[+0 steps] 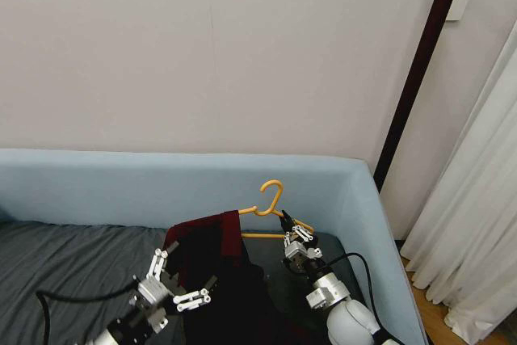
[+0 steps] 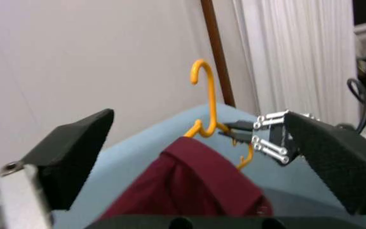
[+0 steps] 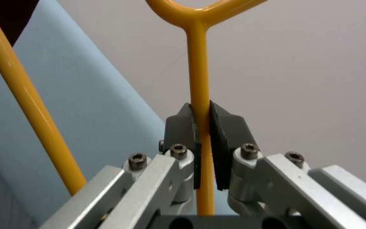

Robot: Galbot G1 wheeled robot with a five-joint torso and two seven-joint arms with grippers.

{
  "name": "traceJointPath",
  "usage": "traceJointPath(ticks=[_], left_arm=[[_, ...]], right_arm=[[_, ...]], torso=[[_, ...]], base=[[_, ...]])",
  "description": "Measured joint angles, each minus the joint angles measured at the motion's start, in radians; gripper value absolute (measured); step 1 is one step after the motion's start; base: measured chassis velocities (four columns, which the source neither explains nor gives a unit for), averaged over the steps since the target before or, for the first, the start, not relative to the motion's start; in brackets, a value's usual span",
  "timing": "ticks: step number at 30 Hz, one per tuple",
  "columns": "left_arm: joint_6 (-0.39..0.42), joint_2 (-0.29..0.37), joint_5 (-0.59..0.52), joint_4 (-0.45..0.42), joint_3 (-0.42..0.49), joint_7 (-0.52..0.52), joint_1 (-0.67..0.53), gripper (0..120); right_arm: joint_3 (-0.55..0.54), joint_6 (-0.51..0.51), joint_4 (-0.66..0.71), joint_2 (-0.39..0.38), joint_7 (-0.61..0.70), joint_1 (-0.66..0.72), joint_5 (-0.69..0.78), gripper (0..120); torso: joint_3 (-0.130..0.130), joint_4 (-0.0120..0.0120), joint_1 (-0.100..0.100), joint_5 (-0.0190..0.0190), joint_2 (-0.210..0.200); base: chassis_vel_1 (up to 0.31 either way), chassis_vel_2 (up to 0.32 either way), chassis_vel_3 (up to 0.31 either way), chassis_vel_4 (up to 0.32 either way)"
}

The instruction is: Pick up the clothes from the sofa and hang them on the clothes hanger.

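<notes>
Robot at work on a sofa (image 1: pixel 121 187), w/ both arms reaching fwd over the seat. The right gripper (image 1: pixel 284 220) pinches a yellow hanger (image 1: pixel 260 235) by a thin rod near its neck, just under the hook. In the right wrist view the two dark pads (image 3: pixel 181 138) are closed tight on that rod (image 3: pixel 198 71), w/ no gap either side. The hanger is lifted above the seat, hook pointing up, in front of the sofa's pale blue back at its right-hand end.

A dark red shirt (image 1: pixel 206 252) is draped over the hanger's left shoulder, collar end up by the neck. The rest of the fabric falls down onto the grey seat cushion (image 1: pixel 73 256), where it bunches in a dark heap btwn the two arms.

The left gripper (image 1: pixel 182 278) sits low, just beside the shirt's left edge, w/ its jaws spread wide and nothing clamped. From the left wrist view its black fingers (image 2: pixel 75 152) frame the red cloth (image 2: pixel 189 186) and the hook (image 2: pixel 203 95), and the other arm's gripper tips show farther off on the hanger. Can't tell whether the left fingers touch the cloth.

Bkgd: plain pale wall (image 1: pixel 202 46) behind the sofa. A dark rack pole (image 1: pixel 416 70) rises at a slant past the sofa's right corner. A white curtain (image 1: pixel 477 224) hangs further right, down to a strip of wood floor.
</notes>
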Motion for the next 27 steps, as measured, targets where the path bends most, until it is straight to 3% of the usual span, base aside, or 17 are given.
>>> traceJointPath(ticks=[1,3,4,5,7,18,21,27], left_arm=[[0.047,0.089,-0.106,0.047,-0.014,0.057,-0.058,108],[0.059,0.109,-0.133,0.060,-0.013,0.073,-0.072,109],[0.102,0.172,-0.217,0.104,-0.001,0.111,-0.116,111],[0.107,0.178,-0.226,0.109,0.001,0.115,-0.121,111],[0.175,0.246,-0.332,0.173,0.041,0.221,-0.204,114],[0.360,0.309,-0.462,0.280,0.072,0.471,-0.340,112],[0.401,0.326,-0.464,0.332,0.088,0.544,-0.379,103],[0.456,0.323,-0.469,0.393,0.138,0.537,-0.435,100]], right_arm=[[0.001,0.004,-0.003,0.004,0.004,-0.002,-0.020,4],[0.001,0.005,-0.004,0.006,0.005,-0.002,-0.025,4],[0.002,0.010,-0.008,0.011,0.009,-0.002,-0.044,4],[0.002,0.011,-0.009,0.012,0.009,-0.002,-0.047,4],[0.004,0.026,-0.031,0.031,0.012,0.005,-0.090,4],[-0.033,0.058,-0.096,0.059,0.032,0.029,-0.148,4],[-0.035,0.073,-0.109,0.067,0.040,0.031,-0.177,4],[-0.028,0.087,-0.101,0.084,0.045,0.031,-0.227,4]], torso=[[0.000,-0.0006,0.000,0.0001,0.000],[0.000,-0.0005,0.000,0.0000,0.000],[0.000,-0.0006,0.000,0.0002,0.000],[0.000,-0.0007,0.000,0.0002,0.000],[0.000,0.0003,0.000,-0.0001,0.000],[0.000,-0.0001,0.000,-0.0001,0.000],[0.000,0.0000,0.000,0.0000,0.000],[0.000,0.0000,0.000,-0.0001,0.000]], base=[[0.000,0.000,0.000,0.000],[0.000,0.000,0.000,0.000],[0.000,0.000,0.000,0.000],[0.000,0.000,0.000,0.000],[0.000,0.000,0.000,0.000],[0.000,0.000,0.000,0.000],[0.000,0.000,0.000,0.000],[0.000,0.000,0.000,0.000]])
